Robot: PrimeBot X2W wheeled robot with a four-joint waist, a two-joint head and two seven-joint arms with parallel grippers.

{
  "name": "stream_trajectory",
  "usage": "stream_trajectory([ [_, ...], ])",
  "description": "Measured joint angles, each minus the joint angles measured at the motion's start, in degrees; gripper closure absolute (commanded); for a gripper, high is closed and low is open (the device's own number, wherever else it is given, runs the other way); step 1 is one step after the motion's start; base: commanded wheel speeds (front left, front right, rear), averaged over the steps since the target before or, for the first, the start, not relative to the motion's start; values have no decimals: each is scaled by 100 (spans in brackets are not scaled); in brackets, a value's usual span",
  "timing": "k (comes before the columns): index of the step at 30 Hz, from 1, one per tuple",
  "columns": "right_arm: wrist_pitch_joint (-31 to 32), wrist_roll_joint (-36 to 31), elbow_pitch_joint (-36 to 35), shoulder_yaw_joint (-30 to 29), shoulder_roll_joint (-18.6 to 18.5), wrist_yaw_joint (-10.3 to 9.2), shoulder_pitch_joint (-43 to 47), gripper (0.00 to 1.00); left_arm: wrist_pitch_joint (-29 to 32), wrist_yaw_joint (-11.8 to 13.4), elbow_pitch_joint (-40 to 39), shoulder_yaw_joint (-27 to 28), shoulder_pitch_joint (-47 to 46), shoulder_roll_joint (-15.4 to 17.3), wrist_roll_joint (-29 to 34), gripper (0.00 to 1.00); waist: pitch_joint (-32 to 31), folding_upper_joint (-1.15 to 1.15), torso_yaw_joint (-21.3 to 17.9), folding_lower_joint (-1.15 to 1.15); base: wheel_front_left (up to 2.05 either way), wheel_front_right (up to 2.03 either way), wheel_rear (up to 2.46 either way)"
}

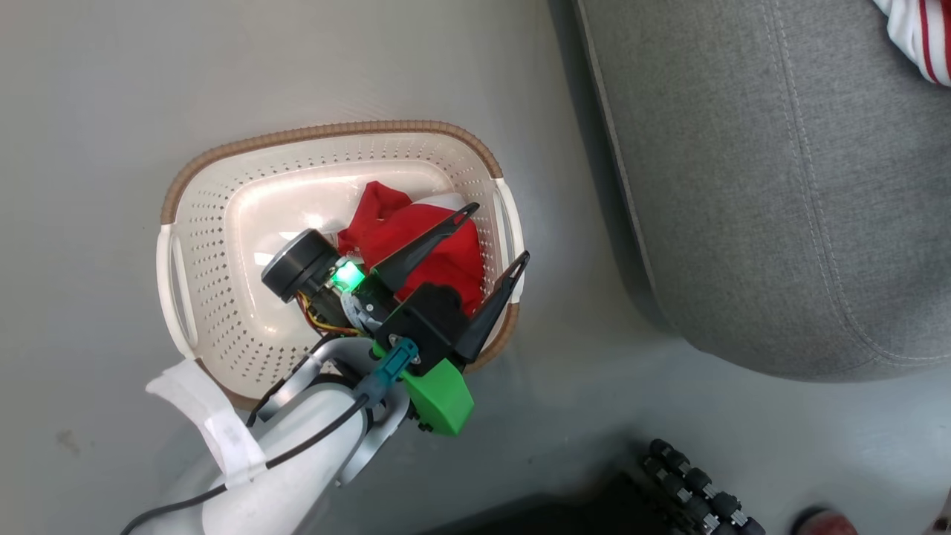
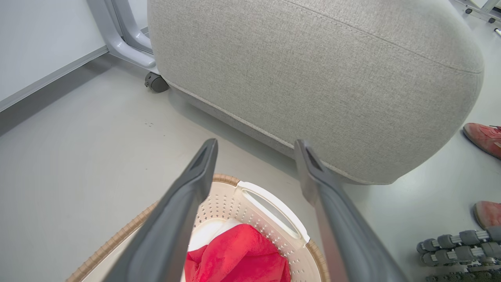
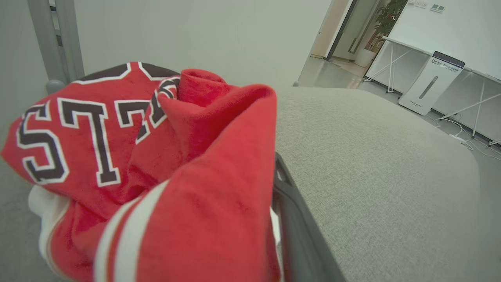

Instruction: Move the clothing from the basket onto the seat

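Note:
The cream basket with a brown rim stands on the floor left of the grey seat. A crumpled red garment lies in its right half. My left gripper hangs open just above that garment, near the basket's right handle, with nothing between its fingers; in the left wrist view the left gripper frames the basket, the garment and the seat. In the right wrist view the red lettered jersey lies bunched on the seat, draped over my right gripper; one finger shows.
A striped edge of the jersey shows at the seat's far corner. A person's reddish shoes stand right of the seat. My base's roller wheels are near the bottom. A castor and grey frame stand behind the seat.

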Motion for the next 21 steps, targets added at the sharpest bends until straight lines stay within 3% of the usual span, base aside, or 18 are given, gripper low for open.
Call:
stream_trajectory([
  [6, 0, -337, -467, 375, 240, 0, 1065, 0, -322, 119, 272, 16, 138, -31, -49, 0, -295, 0, -31, 0, 0, 0, 0],
  [14, 0, -524, -985, 1756, 327, 0, 2707, 0, -1343, 432, 1128, 323, 843, -492, -679, 0, -1212, 0, 4, 0, 0, 0, 0],
  [21, 0, -359, -998, 2861, 233, 0, 3235, 0, -1592, 673, 1618, 740, 1468, -804, -1007, 0, -2128, 0, 208, -1, 0, 0, 0],
])
